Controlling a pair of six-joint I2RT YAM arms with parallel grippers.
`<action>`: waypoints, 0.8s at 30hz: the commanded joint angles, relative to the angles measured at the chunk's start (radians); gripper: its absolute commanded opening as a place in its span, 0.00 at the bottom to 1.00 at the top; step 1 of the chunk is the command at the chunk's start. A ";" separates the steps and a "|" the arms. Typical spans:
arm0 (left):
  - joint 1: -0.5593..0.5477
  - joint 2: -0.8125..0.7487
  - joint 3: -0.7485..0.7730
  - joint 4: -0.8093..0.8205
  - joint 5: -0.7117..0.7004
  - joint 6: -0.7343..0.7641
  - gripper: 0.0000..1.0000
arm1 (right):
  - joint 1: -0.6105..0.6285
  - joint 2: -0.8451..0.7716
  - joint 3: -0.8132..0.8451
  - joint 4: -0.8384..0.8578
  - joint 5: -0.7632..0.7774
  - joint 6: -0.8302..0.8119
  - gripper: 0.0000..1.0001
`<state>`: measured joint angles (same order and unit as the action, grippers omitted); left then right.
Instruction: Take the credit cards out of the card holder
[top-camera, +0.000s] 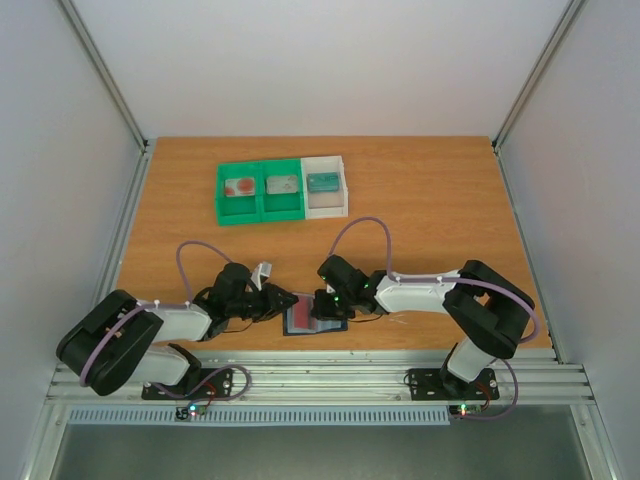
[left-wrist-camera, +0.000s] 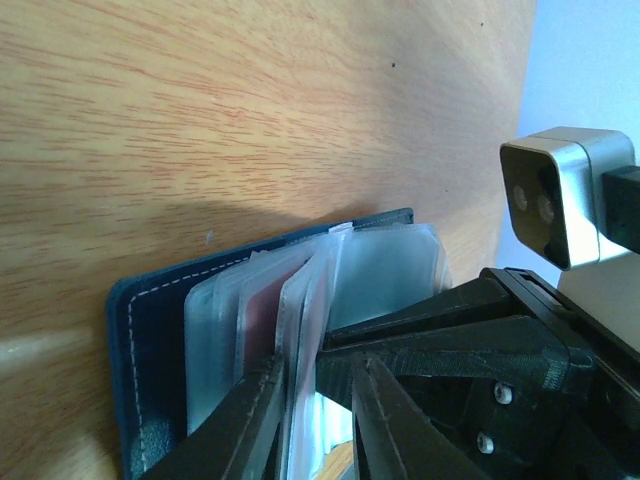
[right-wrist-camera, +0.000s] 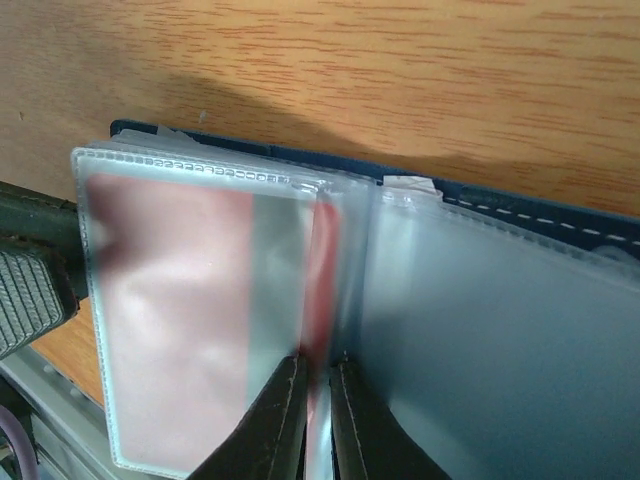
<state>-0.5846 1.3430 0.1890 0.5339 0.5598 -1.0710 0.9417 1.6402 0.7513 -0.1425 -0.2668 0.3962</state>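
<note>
Left gripper (top-camera: 285, 303) and right gripper (top-camera: 322, 305), seen from the top camera, meet over the card holder (top-camera: 305, 322). It lies open on the table (top-camera: 450, 200), with one gripper at each side of it. Well beyond the card holder stands a green-and-white tray (top-camera: 262, 207), with a red-blotched card (top-camera: 238, 187) in its left compartment.

Left wrist view: the left gripper's fingers (left-wrist-camera: 245, 425) stand a narrow slit apart, with the edges of the plastic sleeves (left-wrist-camera: 390, 270) running between them. They appear not to be pinched yet, though the contact is blurred. A reddish credit card (left-wrist-camera: 262, 305) shows inside one sleeve, above the dark stitched cover. The right arm (left-wrist-camera: 500, 350) and its camera (left-wrist-camera: 565, 195) lie just beside the sleeves.

Right wrist view: the right gripper's fingers (right-wrist-camera: 270, 430) are almost closed on one of the plastic sleeves, which stands upright at the card holder's spine and shows red edge-on. A pinkish card (right-wrist-camera: 170, 300) fills the sleeve folded out to one side. A ribbed finger (right-wrist-camera: 30, 295) of the left arm touches that sleeve's outer edge.
</note>
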 joint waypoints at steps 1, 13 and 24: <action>-0.021 -0.022 0.017 0.064 0.043 -0.005 0.20 | 0.003 0.012 -0.043 0.050 0.031 -0.005 0.09; -0.050 -0.046 0.034 0.069 0.052 -0.035 0.24 | 0.003 -0.025 -0.066 0.118 0.044 -0.041 0.19; -0.087 -0.123 0.088 -0.130 -0.010 0.028 0.34 | 0.003 -0.049 -0.076 0.092 0.087 -0.047 0.20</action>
<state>-0.6422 1.2663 0.2337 0.4835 0.5404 -1.0878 0.9421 1.5993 0.6937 -0.0521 -0.2405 0.3645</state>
